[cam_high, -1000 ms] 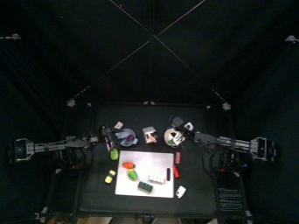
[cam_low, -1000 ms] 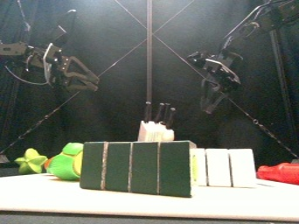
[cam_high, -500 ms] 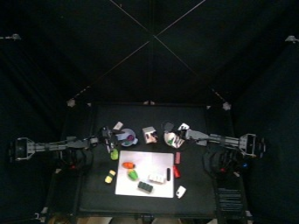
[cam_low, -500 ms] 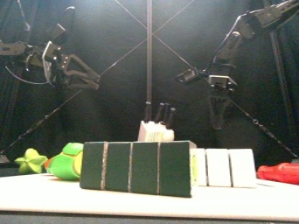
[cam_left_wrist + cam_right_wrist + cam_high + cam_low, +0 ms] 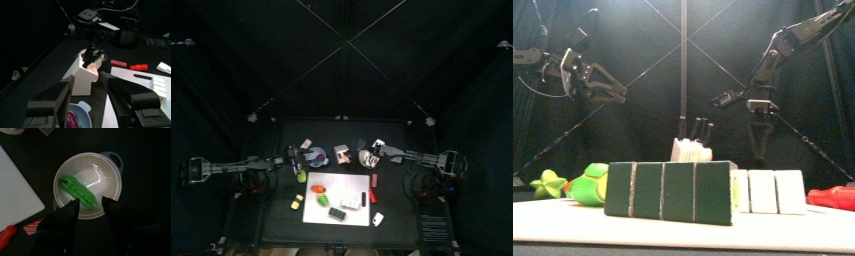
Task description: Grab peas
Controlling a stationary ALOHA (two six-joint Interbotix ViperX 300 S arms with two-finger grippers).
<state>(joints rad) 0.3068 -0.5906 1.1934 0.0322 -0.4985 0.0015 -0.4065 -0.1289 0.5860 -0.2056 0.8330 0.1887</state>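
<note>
My right hand above the peas

On the black tabletop point(image 5: 285, 215), beside the white board point(image 5: 17, 193), sits a smooth round white bowl point(image 5: 110, 175) holding the peas point(image 5: 80, 190), a glossy green pod. My right hand point(image 5: 90, 210) points down over it, jaws wide and empty.

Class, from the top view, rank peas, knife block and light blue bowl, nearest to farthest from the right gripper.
1. peas, directly under the right gripper.
2. knife block, next along, mid-table.
3. light blue bowl, farthest, beyond the block.
</note>
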